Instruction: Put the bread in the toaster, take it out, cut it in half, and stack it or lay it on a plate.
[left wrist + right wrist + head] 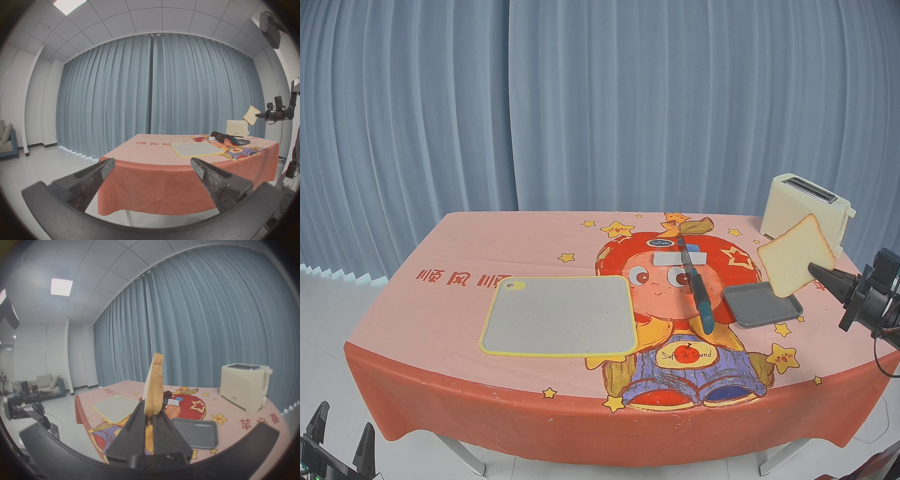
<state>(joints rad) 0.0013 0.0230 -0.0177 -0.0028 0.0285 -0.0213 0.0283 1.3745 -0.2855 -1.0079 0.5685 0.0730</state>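
Grips bread slice (797, 256) at one lower corner w/ R gripper (814, 269), fingers clamped on the crust. Holds it in air, tilted, btwn toaster (806, 209) and grey plate (762, 304), over plate's far right corner. In head view, shows slice's broad pale face. In R wrist view, shows same slice edge-on and upright, crust pinched btwn two black fingers, toaster standing beyond w/ slot on top. In L wrist view, from across the table, sits higher than toaster top. Next out: knife (697, 284), teal handle, lying over small white block (669, 258), just left of plate. Then yellow-rimmed cutting board (559, 315), flat on pink tablecloth (456, 350). Off table's near left corner, low: L gripper (153, 170), fingers spread wide apart.
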